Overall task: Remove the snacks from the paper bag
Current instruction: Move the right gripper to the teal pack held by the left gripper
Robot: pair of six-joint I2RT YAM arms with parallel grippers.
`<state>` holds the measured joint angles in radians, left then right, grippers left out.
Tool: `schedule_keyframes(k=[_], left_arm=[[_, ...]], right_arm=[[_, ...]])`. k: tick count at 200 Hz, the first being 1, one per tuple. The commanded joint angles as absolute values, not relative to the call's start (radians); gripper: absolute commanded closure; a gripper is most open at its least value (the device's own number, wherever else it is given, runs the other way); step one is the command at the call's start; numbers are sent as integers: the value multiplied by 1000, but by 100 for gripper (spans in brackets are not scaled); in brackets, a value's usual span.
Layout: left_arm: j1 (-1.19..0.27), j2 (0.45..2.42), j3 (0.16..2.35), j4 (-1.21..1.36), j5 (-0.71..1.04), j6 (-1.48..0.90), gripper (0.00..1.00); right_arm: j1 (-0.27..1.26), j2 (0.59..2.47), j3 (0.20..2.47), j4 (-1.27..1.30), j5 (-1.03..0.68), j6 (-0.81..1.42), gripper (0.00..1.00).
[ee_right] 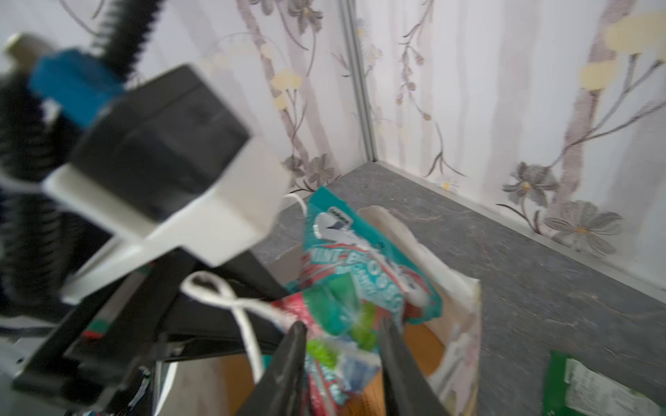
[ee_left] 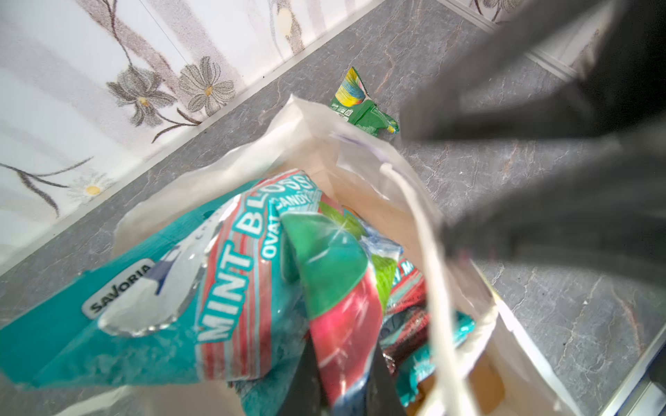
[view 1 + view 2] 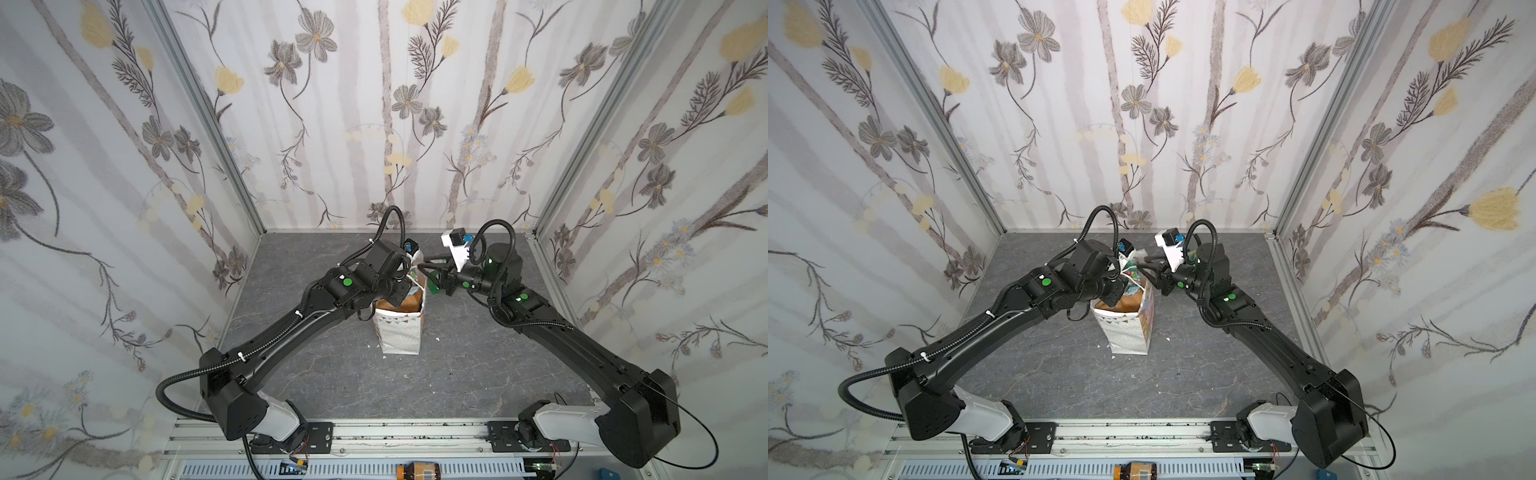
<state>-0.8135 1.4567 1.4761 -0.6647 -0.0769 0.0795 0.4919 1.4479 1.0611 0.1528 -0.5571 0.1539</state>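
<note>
The white paper bag (image 3: 400, 336) (image 3: 1128, 338) stands upright mid-table, mouth open. My left gripper (image 2: 342, 381) (image 3: 405, 286) is over the mouth, shut on a red and green snack packet (image 2: 338, 295). A teal packet lettered MINT BLOSSOM (image 2: 173, 299) (image 1: 360, 259) rises with it above the bag's rim (image 2: 302, 115). My right gripper (image 1: 344, 347) (image 3: 428, 266) hangs open at the bag's top right, its fingers (image 1: 288, 363) short of the bunched packets. A white cord handle (image 1: 245, 317) loops beside them. One green snack packet (image 2: 364, 108) (image 1: 598, 389) lies on the table beyond the bag.
The grey marbled tabletop (image 3: 457, 374) is walled on three sides by flowered panels (image 3: 374, 124). An aluminium rail (image 3: 395, 436) with both arm bases runs along the front edge. The left wrist's camera housing (image 1: 162, 151) is close to my right gripper.
</note>
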Motion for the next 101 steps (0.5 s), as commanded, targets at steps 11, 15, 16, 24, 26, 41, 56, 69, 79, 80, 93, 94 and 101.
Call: schedule_keyframes(k=[11,15,16,24,26,41,56,69,79,80,93,94,101], left_arm=[[-813,1425,1388,-476,-64,213,100],[-813,1422,1379,-460,-61,225,100],[-813,1421,1377,-455,-60,228,100],[-815,1418,1361,-424,-57,245,100],[-815,1417,1356,-417,-56,249,100],[-813,1412,1333,-363,-50,282,100],[-814,1400,1294,-298,-54,316,100],[-813,1386,1268,-250,-58,348,100],[-815,1381,1259,-235,-61,374,100],[-815,1381,1258,-235,-61,376,100],[-815,1381,1260,-229,-67,397,100],[-815,1381,1260,-229,-67,398,100],[-816,1380,1261,-227,-68,405,100]], right_arm=[[434,1455,1141,65,-652,329,58],[427,1453,1142,73,-662,358,58],[426,1452,1143,75,-663,365,58],[419,1454,1148,83,-664,421,56],[418,1455,1151,81,-663,432,56],[419,1485,1207,23,-680,463,53],[421,1529,1273,-59,-688,461,47],[425,1560,1321,-113,-691,449,40],[435,1581,1360,-153,-685,427,38],[436,1583,1363,-157,-684,425,37],[450,1613,1408,-220,-644,393,36],[450,1619,1411,-226,-643,391,36],[454,1637,1431,-257,-624,380,35]])
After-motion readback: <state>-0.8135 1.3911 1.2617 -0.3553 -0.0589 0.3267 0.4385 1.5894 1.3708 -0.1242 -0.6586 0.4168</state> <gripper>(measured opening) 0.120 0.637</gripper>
